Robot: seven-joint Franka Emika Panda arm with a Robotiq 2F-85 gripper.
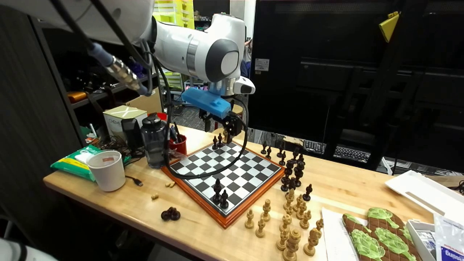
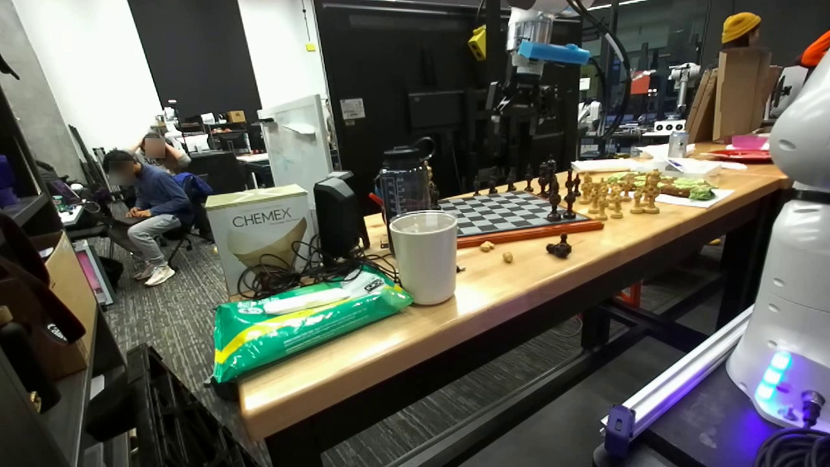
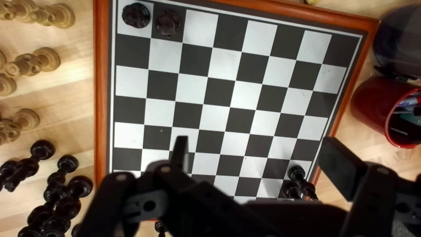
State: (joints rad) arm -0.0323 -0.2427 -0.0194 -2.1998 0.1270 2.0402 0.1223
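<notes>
Glare on the tabletop (image 2: 493, 280), end effector (image 3: 256, 159) out of focus.

White cardboard box (image 2: 259, 224): "CHEMEX" in dark capitals across the front; a white X (image 1: 125, 111) on its pale beige lid (image 1: 115, 113)
Clear plastic packet (image 1: 447, 232): "essing" in white on blue, the word's start unclear
Dark brown bag-like item (image 2: 40, 305): "Canon" in small white letters
Green and yellow plastic pack (image 2: 311, 327): white print, too small to read
Tall translucent grey bottle (image 2: 407, 194): scale marks, figures illegible
</notes>
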